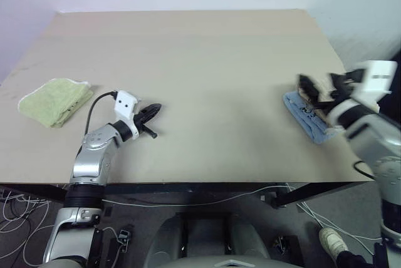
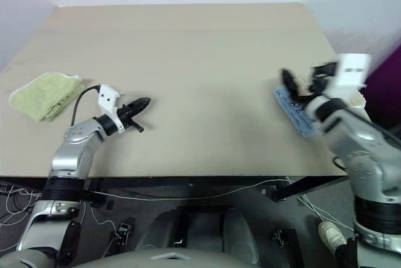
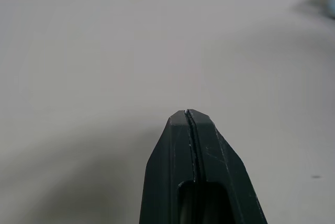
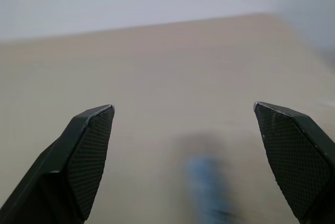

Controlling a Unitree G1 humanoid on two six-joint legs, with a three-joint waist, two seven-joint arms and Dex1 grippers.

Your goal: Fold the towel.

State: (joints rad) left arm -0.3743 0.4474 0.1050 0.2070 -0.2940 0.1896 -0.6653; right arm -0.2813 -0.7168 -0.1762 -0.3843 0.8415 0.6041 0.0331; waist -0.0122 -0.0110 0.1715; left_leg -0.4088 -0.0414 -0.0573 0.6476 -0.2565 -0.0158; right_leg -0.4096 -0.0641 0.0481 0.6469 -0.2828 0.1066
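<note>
Of the beige towel (image 2: 358, 99), a small strip shows at the table's right edge. The rest is hidden behind my right hand. My right gripper (image 2: 301, 80) hovers above the table there, over the far end of a light-blue cloth. It is open, its fingers (image 4: 89, 150) spread wide with nothing between them. My left gripper (image 1: 153, 108) is at the front left, low over bare tabletop. It is shut and empty, its fingertips (image 3: 187, 113) pressed together and pointing toward the table's middle.
A folded light-green cloth (image 1: 55, 100) lies near the left edge of the table (image 1: 207, 49). The folded light-blue cloth (image 1: 307, 121) lies near the right edge, seen blurred below the right gripper's fingers (image 4: 207, 182). Cables hang under the front edge.
</note>
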